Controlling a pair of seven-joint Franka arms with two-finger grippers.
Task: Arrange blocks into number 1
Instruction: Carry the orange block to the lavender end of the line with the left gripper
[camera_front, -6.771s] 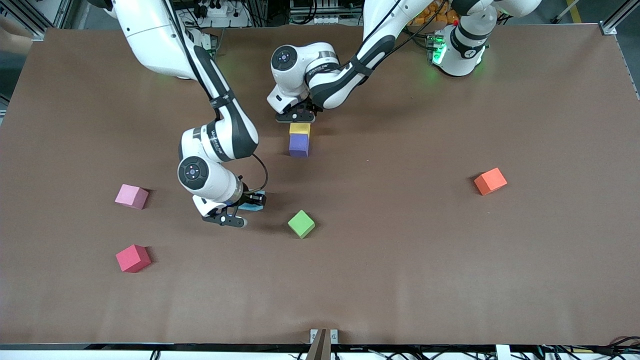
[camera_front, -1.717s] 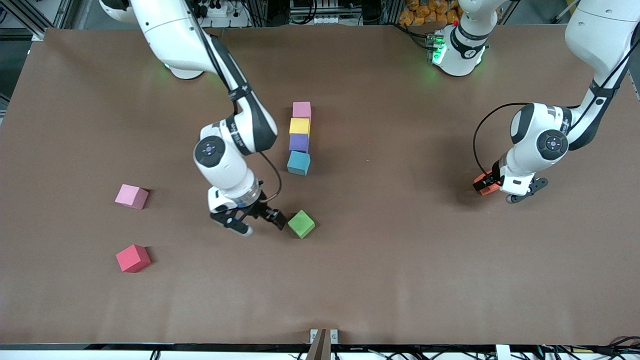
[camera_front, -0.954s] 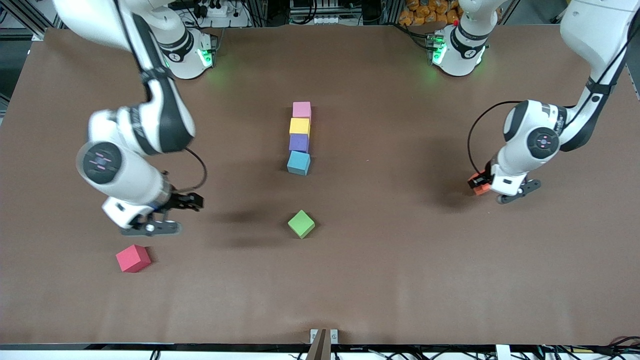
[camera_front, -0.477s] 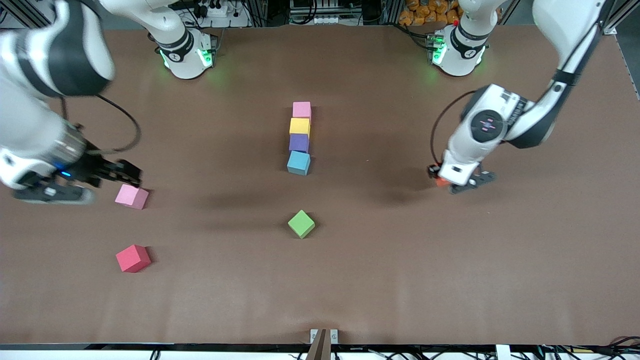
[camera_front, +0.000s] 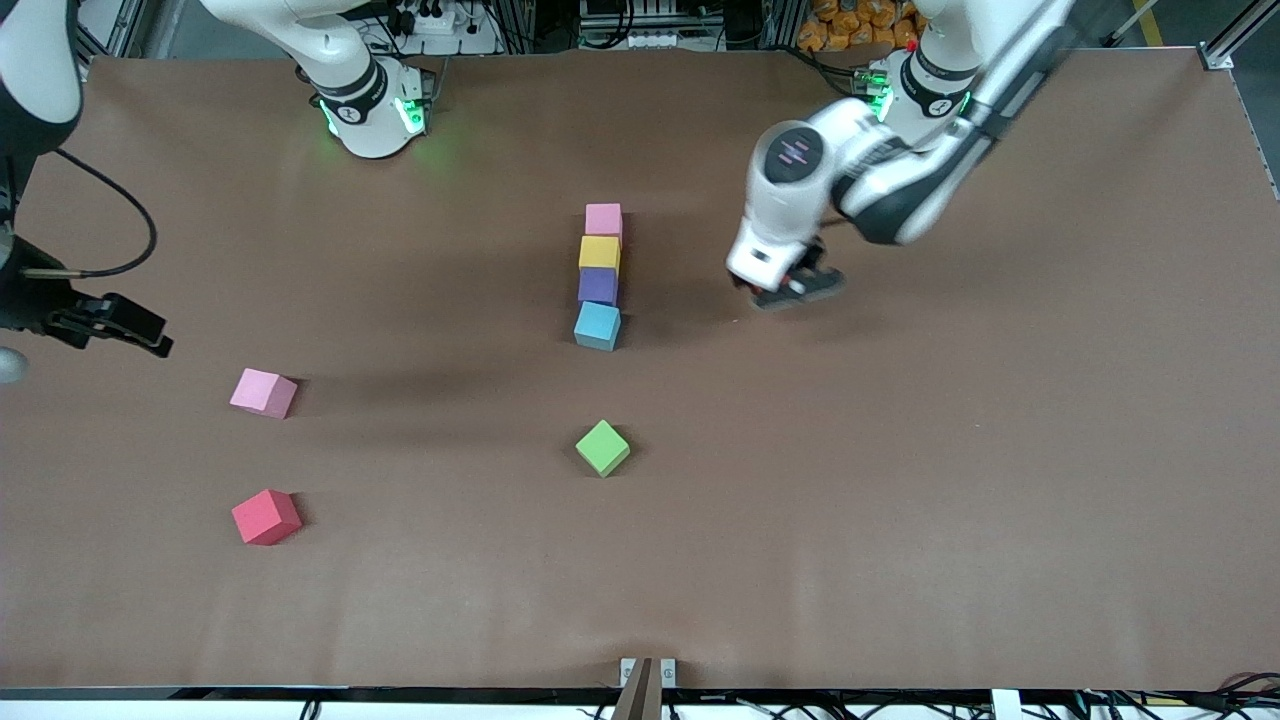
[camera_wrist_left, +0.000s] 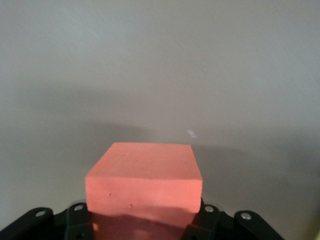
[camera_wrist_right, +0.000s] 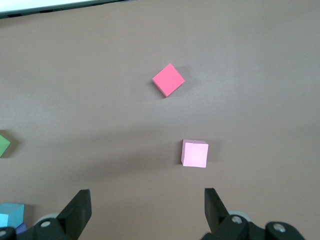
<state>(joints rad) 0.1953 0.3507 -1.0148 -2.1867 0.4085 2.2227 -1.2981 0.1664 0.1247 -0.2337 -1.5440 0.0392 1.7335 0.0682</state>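
Note:
Four blocks form a column mid-table: pink (camera_front: 603, 218), yellow (camera_front: 599, 252), purple (camera_front: 597, 286) and light blue (camera_front: 597, 326) nearest the front camera. My left gripper (camera_front: 787, 285) hangs over the table beside this column, toward the left arm's end. It is shut on the orange block (camera_wrist_left: 145, 180), which its hand hides in the front view. A second pink block (camera_front: 263, 393) lies loose toward the right arm's end. My right gripper (camera_front: 112, 326) is open and holds nothing, up over the table's edge at that end.
A green cube (camera_front: 602, 447) lies nearer the front camera than the column. A red cube (camera_front: 266, 516) sits nearer the camera than the loose pink block. The right wrist view shows the pink block (camera_wrist_right: 195, 153), red cube (camera_wrist_right: 168, 79) and light blue block (camera_wrist_right: 10, 214).
My left gripper has carried the orange block from the left arm's end toward the column. My right gripper has swung out past the loose pink block to the table's edge.

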